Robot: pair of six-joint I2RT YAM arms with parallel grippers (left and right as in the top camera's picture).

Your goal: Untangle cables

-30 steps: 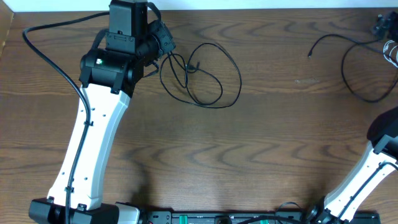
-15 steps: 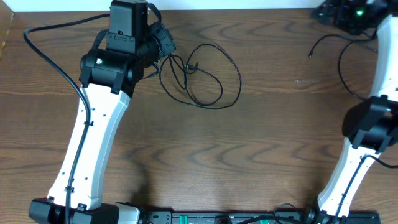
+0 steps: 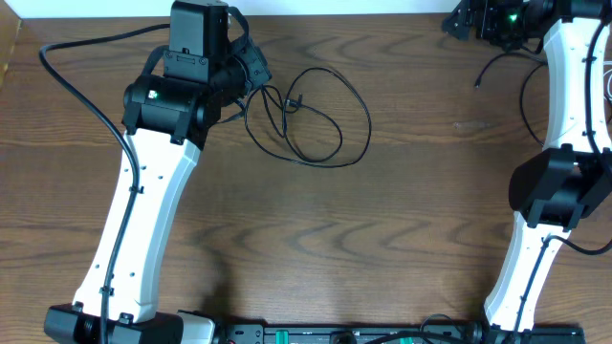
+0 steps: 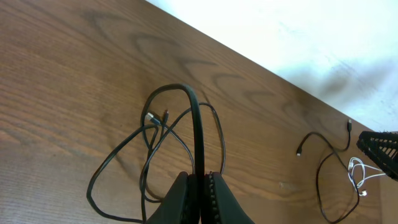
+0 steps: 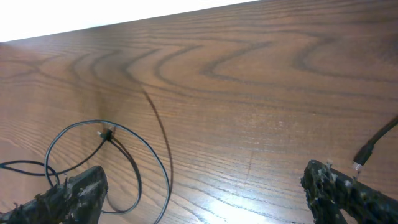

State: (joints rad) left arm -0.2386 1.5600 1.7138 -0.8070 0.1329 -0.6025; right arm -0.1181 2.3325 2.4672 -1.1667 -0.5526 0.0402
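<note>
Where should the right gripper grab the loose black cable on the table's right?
On the black cable, just behind its free plug end, coming down from above: that stretch lies flat and alone on the table, near the open right gripper.

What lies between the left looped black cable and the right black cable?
Nothing: bare table between looped cable and right cable, shown in the overhead view.

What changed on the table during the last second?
The right arm swung left along the far edge, away from the far right corner, the right gripper open and empty. The left gripper stayed shut on the looped black cable, which has not moved.
</note>
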